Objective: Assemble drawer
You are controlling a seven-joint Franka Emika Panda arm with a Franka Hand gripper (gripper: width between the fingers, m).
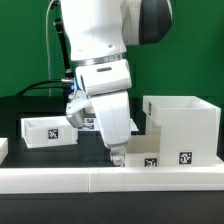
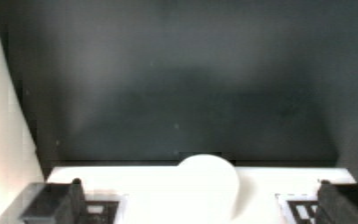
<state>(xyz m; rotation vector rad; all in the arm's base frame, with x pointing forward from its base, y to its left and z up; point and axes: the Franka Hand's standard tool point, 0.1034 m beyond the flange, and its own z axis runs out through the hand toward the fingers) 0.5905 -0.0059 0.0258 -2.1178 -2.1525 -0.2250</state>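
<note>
Gripper (image 1: 118,154) low over the black table (image 2: 194,90), fingers (image 2: 59,204) spread wide with a small rounded white part (image 2: 206,172) between them, white open drawer tray (image 1: 49,131) on the exterior view's left, tall white open-topped box housing (image 1: 183,128) on its right, so I'd centre squarely on that part before squeezing.

The arm (image 1: 100,45) wears a smooth white plastic shell with a soft gloss, and its dark joint cap (image 1: 158,18) is shinier still. The worktop (image 1: 35,108) is matt black, while the drawer box (image 1: 190,125) and the small drawer (image 1: 35,131) look like smooth, matt white plastic, with flat black-and-white printed tags (image 1: 185,157) on their faces.
</note>
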